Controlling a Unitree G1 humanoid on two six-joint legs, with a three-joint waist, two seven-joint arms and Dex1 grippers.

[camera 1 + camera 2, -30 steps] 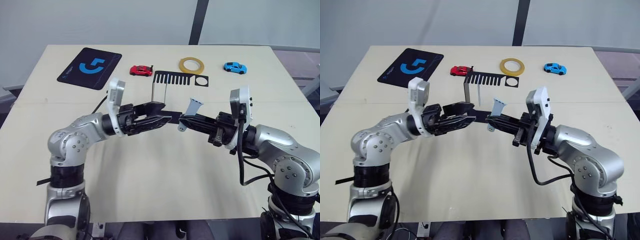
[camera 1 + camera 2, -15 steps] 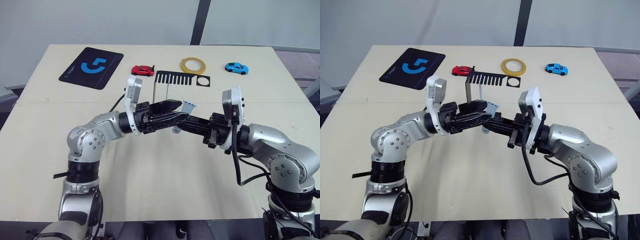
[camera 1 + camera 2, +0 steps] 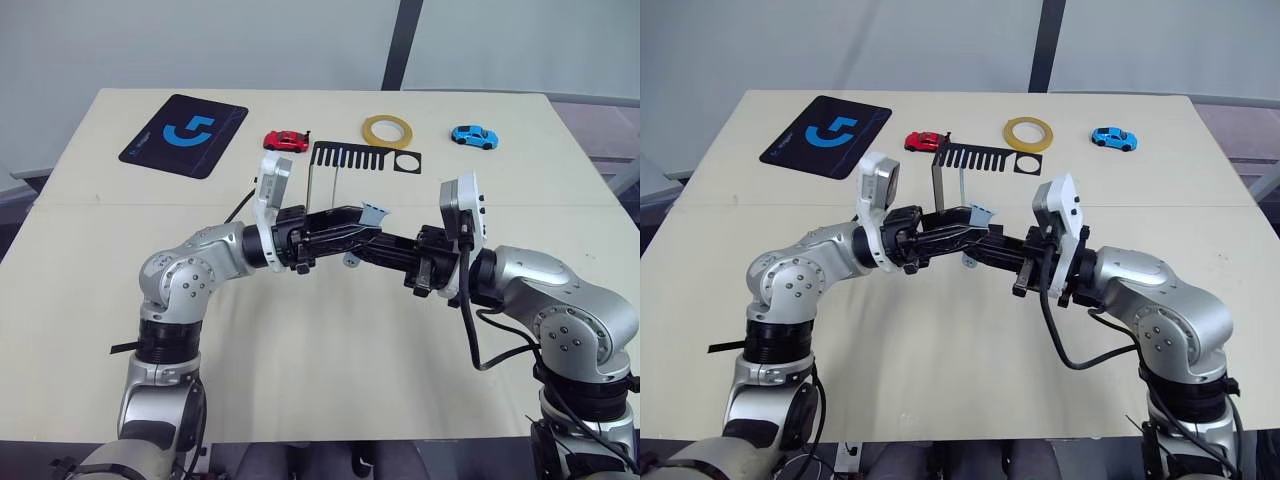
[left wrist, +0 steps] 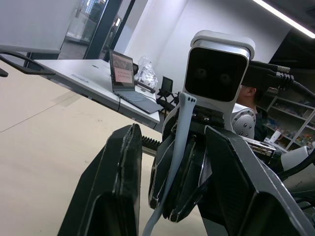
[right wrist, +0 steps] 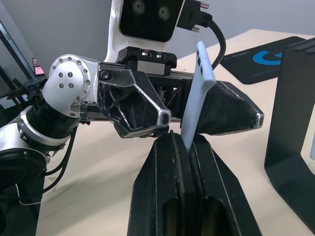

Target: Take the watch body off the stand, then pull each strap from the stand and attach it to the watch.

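Both arms meet in the air just in front of the stand (image 3: 345, 165), on the near side of its upright post. The right gripper (image 5: 189, 147) has its two fingers pressed together on the middle of a strap (image 5: 198, 93), pale grey-blue, which stands up from the fingertips and leans slightly. The left gripper (image 4: 170, 162) is spread, one finger on either side of that strap and of the right fingertips; its pads do not appear to touch the strap yet.

The watch body is not distinguishable in these views (it may sit hidden within the cluster of fingers; I cannot tell). A thin pale strip, possibly the second strap, hangs at the stand beside the post; too small to confirm.

Judged step: hand-to-hand work on the strap, a transfer or an alignment before attachment.

Recommendations for doing it well:
- Close the left fingers on the free upper part of the strap, clear of the right fingertips, so the two grippers do not pinch each other.
- Keep the right grip firm until the left has hold; the strap is flexible and will flop if released early.
- Hold both arms in front of the stand, apart from it, as a nudge to the post could tip it.
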